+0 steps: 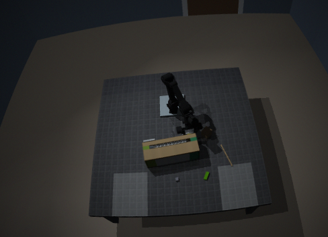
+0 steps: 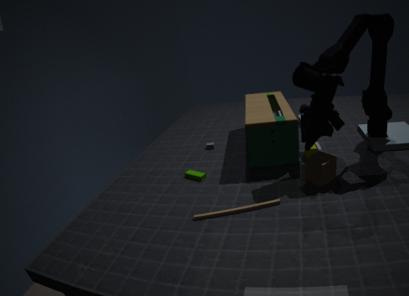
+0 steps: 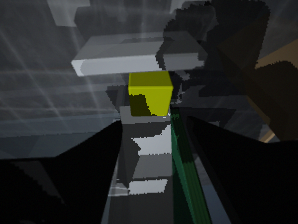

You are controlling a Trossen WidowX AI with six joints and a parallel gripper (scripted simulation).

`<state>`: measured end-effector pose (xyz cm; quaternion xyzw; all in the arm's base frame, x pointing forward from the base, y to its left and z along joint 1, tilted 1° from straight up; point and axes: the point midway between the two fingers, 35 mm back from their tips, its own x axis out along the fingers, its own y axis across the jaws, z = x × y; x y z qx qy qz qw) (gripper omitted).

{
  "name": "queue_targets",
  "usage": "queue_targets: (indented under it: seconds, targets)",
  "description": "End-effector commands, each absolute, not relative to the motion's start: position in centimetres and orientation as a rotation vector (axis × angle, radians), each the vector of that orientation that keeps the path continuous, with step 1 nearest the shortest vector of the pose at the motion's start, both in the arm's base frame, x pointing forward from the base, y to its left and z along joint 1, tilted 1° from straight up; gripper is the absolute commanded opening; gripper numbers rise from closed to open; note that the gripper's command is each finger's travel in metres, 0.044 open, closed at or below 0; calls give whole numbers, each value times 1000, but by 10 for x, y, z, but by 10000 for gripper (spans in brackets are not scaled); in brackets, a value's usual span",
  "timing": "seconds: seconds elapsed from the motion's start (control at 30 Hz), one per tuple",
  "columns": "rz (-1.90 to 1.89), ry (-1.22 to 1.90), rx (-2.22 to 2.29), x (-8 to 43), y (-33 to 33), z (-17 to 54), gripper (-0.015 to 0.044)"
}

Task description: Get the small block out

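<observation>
The yellow block (image 2: 310, 152) (image 3: 151, 94) is outside the box, at the foot of a pale chute and just in front of a low white bar (image 3: 120, 62). The box (image 1: 172, 152) (image 2: 272, 145) stands upright, with a wooden top and a green end wall. My gripper (image 3: 154, 123) is open and empty, pointing down close above the block. In the wrist view its dark fingertips are on either side of the chute, a little nearer the camera than the block. In the top view the arm hides the fingertips and the block.
A brown block (image 1: 206, 132) (image 2: 321, 170) stands close beside the yellow block. A thin wooden stick (image 1: 226, 155) (image 2: 236, 210), a green piece (image 1: 206, 176) (image 2: 195, 175) and a small grey cube (image 1: 177, 179) (image 2: 209, 146) lie on the table. Another white bar (image 1: 148, 139) is behind the box's other end.
</observation>
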<state>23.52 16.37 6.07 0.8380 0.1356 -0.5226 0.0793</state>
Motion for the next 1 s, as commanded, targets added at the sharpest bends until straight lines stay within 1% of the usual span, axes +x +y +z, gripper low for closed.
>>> queue_targets:
  seconds: [0.0, 0.53, 0.77, 0.87, 0.97]
  targets:
    - [-1564, 404, 2501, 235, 163, 54, 285]
    - [-1564, 403, 2500, 233, 161, 31, 285]
    - [-1564, 403, 2500, 233, 161, 31, 101]
    - [-1564, 403, 2500, 233, 161, 31, 81]
    - [-1564, 403, 2501, 234, 162, 39, 2]
